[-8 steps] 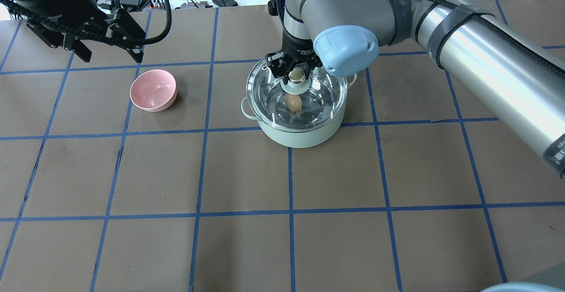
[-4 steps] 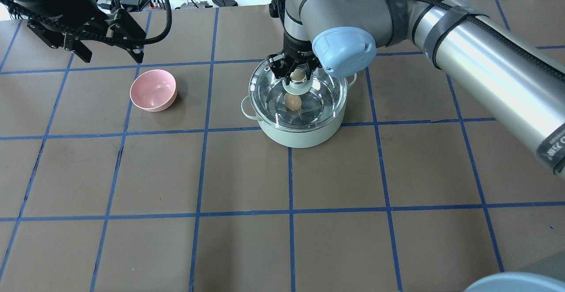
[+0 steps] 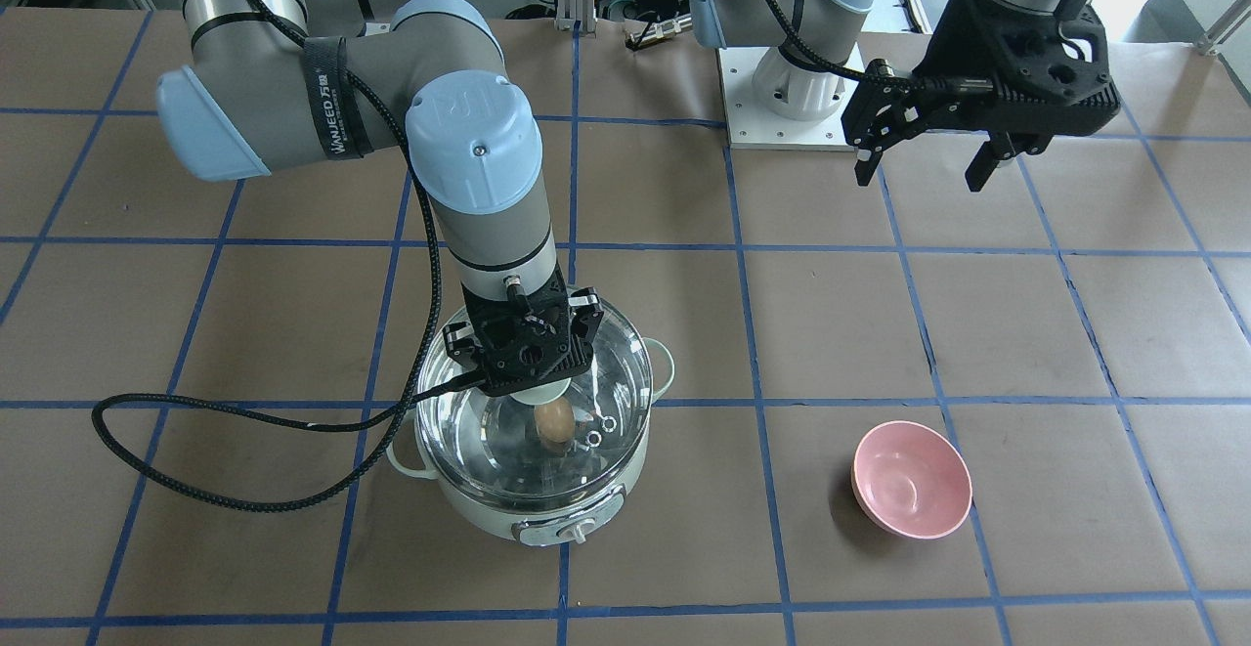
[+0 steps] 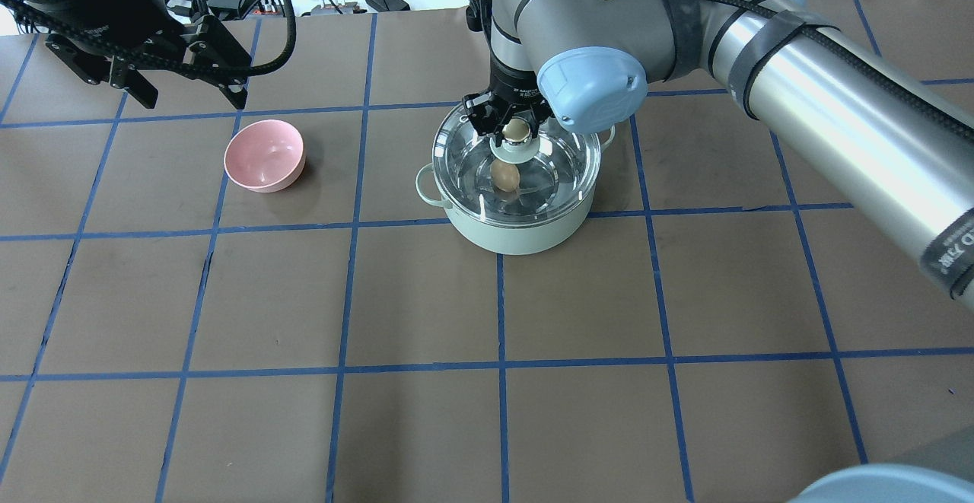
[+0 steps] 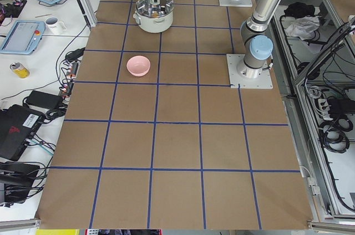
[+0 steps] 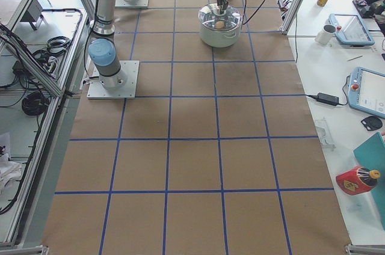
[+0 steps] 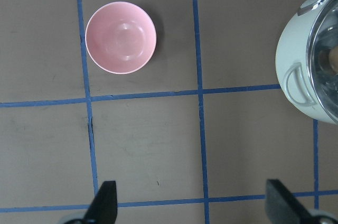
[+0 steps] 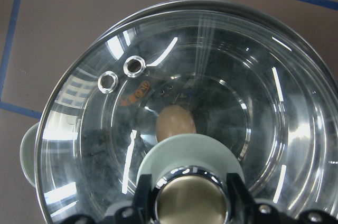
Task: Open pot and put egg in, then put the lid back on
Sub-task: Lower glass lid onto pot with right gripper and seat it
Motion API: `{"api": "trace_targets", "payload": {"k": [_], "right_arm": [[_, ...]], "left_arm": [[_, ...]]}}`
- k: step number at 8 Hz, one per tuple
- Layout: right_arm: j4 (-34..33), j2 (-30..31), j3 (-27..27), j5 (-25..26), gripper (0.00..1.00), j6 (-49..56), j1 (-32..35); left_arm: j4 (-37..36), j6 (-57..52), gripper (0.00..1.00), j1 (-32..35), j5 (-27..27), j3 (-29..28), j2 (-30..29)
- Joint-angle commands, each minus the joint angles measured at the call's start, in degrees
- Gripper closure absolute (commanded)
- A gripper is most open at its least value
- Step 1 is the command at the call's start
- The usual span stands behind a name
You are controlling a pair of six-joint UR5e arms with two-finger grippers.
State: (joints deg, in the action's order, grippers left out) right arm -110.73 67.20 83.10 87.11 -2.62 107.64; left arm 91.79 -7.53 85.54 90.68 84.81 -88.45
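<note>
- Brown-paper counter (image 4: 228,297), gridded in blue tape.
- Right arm (image 3: 479,167) bent straight down over mid-counter, strap (image 3: 327,89) lettered "WANJEED"; right jaws clamped on the lid's knob (image 4: 516,132).
- Left arm (image 4: 91,1) raised at far left; left jaws spread wide, empty.
- Mint-green pot (image 4: 517,237), mid-counter, loop side handles.
- Clear domed lid (image 4: 563,160) over its mouth.
- Pink bowl (image 4: 264,156), left of pot.
- Tan egg (image 4: 505,175) inside pot, beneath lid.

A pink bowl (image 4: 264,155) sits upright on the gridded table (image 4: 426,297).
</note>
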Motion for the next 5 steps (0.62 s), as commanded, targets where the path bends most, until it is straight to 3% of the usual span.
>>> {"api": "trace_targets", "payload": {"k": [1,5], "right_arm": [[-0.45,-0.41,-0.04,-0.1,1.0,-0.37,-0.06],[-1.68,-0.32,-0.04,0.08,1.0,0.06,-0.06]], "left_arm": [[0.05,-0.03,0.0,-0.02,0.02,0.0,0.03],[0.05,0.06,0.0,-0.02,0.02,0.0,0.03]]}}
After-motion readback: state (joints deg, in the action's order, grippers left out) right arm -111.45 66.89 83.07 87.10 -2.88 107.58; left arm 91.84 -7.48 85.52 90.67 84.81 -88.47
